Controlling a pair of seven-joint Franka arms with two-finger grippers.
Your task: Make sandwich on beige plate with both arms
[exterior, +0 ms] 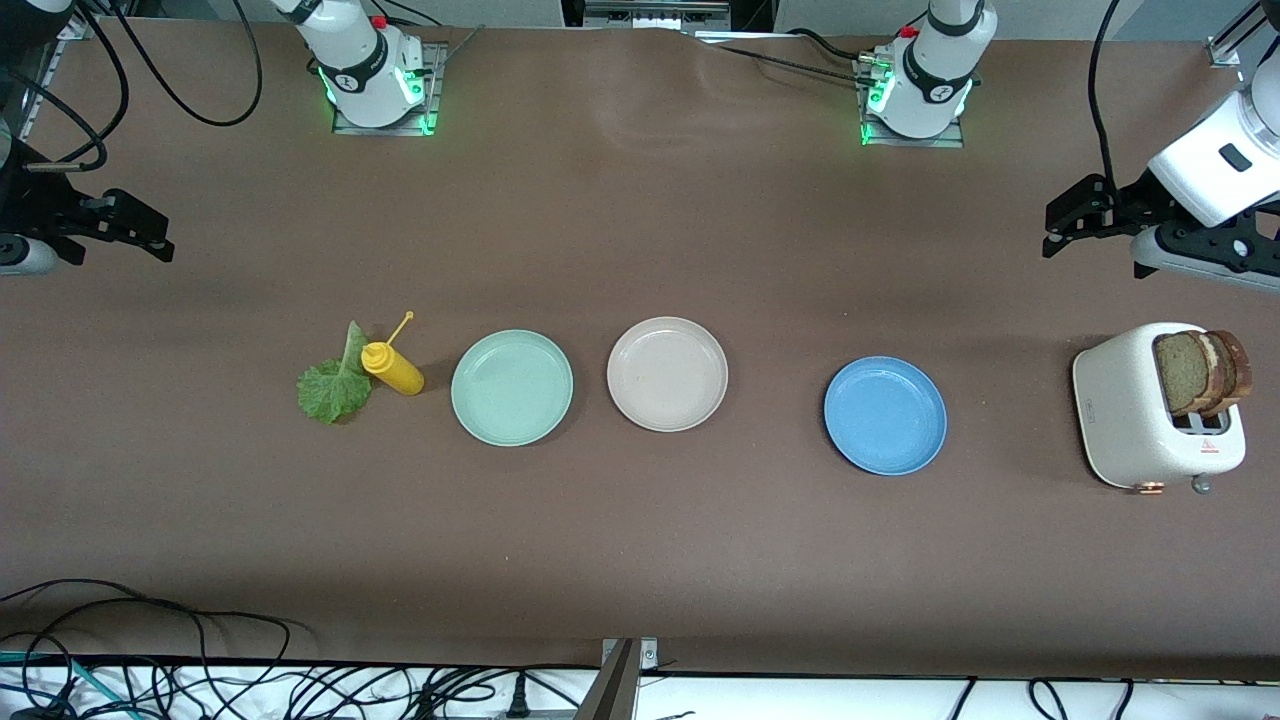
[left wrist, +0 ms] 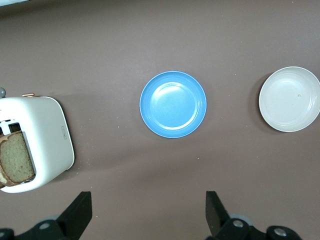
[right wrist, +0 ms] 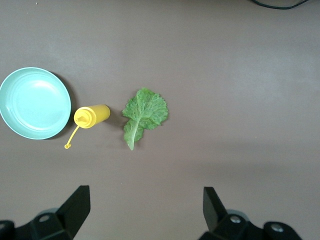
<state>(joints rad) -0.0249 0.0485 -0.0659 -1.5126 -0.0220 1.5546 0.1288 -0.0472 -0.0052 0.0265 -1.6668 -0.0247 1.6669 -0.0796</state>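
The beige plate [exterior: 667,374] lies empty in the middle of the table and also shows in the left wrist view [left wrist: 290,99]. Two bread slices [exterior: 1200,372] stand in the white toaster [exterior: 1140,420] at the left arm's end; they also show in the left wrist view [left wrist: 17,160]. A green lettuce leaf [exterior: 330,385] lies flat toward the right arm's end and shows in the right wrist view [right wrist: 145,114]. My left gripper [exterior: 1062,225] is open and empty, raised over bare table by the toaster [left wrist: 148,200]. My right gripper [exterior: 150,232] is open and empty, raised over bare table [right wrist: 145,192].
A yellow squeeze bottle [exterior: 392,368] lies beside the lettuce [right wrist: 92,116]. A mint green plate [exterior: 512,387] sits between the bottle and the beige plate. A blue plate [exterior: 885,415] sits between the beige plate and the toaster. Cables hang along the table's near edge.
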